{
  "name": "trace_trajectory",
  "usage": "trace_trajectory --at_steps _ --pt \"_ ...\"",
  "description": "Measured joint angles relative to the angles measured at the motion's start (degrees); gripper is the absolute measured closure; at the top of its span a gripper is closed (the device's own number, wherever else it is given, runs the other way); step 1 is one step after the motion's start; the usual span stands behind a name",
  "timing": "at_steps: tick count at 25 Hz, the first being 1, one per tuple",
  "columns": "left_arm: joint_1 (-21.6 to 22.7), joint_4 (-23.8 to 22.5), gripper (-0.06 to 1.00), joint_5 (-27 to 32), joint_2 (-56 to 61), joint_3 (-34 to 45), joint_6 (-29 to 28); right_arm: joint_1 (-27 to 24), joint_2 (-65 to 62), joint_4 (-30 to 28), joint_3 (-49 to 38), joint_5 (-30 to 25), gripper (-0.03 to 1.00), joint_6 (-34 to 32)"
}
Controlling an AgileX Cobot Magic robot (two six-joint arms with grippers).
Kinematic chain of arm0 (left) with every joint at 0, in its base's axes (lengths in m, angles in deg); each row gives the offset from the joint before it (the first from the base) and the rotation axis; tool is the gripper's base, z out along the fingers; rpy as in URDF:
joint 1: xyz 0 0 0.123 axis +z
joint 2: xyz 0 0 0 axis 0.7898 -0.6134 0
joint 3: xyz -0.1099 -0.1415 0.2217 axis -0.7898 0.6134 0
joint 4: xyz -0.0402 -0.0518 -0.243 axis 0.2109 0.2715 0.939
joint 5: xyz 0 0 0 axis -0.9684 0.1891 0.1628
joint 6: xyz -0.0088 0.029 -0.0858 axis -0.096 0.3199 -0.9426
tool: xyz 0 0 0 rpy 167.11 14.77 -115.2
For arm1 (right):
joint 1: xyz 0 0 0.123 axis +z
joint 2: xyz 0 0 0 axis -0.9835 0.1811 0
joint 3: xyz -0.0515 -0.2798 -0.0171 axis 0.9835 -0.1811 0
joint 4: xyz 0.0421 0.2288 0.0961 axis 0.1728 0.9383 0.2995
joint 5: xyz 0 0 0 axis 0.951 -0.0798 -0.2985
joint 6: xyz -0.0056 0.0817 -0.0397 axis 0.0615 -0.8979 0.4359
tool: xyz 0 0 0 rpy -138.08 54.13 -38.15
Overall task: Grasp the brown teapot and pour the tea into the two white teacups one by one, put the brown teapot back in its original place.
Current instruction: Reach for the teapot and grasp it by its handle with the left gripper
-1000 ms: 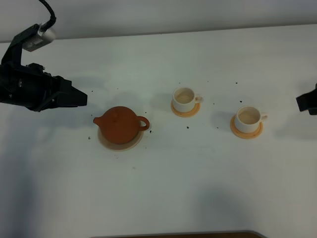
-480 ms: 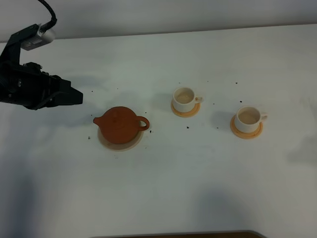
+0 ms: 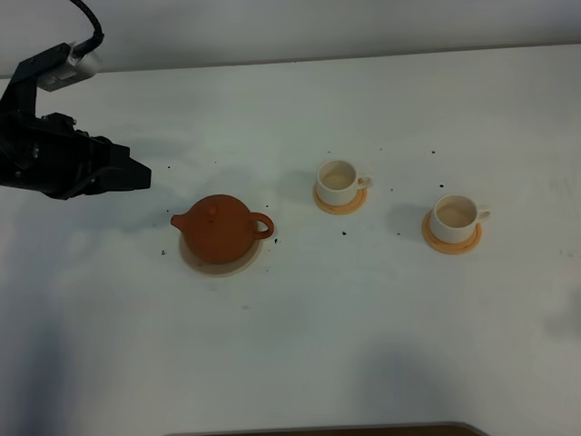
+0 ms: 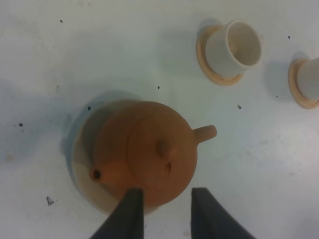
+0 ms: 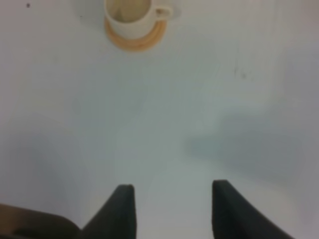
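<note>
Reddish-brown clay, dull and smooth, makes the brown teapot (image 3: 221, 227). It sits on the pale tan disc (image 3: 221, 270) just as it did one second ago and has not moved.

What has changed is the arms. The left gripper (image 3: 143, 174) has drawn back a little from the teapot, toward the far left side of the table, and hangs apart from the pot. The right gripper (image 5: 172, 189) showed at the right edge of the high view one second ago. Now it is gone from that view, and only its own wrist camera shows it, over bare table. The cups and coasters lie as before.

The left gripper's jaws stand partly spread with a clear gap and hold nothing. The right gripper's jaws stand wide apart and are also empty.

The teapot is round and squat. It has a short spout on the left arm's side, a loop handle toward the cups and a small knob on the lid. The disc is flat and round, slightly wider than the pot. The near teacup (image 3: 338, 180) and the far teacup (image 3: 453, 214) are small white cylinders with tiny handles. Each stands upright on a thin round orange coaster (image 3: 340, 208). The white table (image 3: 363, 345) is smooth, with some dark specks around the pot and cups.
</note>
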Motion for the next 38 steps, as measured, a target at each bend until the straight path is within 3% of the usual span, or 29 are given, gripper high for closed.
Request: trace_trajectory --at_steps 10,23,31,38 --pt "-1.1 0.4 0.67 -2.0 0.0 0.0 0.1 0.1 -5.3 -0.1 -4.6 1.4 0.58 -0.1" --pt "-13.0 0.4 0.67 -5.9 0.0 0.0 0.0 0.1 -21.4 -0.1 -10.1 -0.8 0.58 -2.7" --pt "-15.9 0.8 0.67 -7.1 0.0 0.0 0.0 0.1 -31.1 -2.4 -10.2 -0.7 0.58 -5.2" --pt "-15.9 1.3 0.67 -7.4 0.0 0.0 0.1 0.1 -33.3 -4.2 -11.2 -7.7 0.58 -5.4"
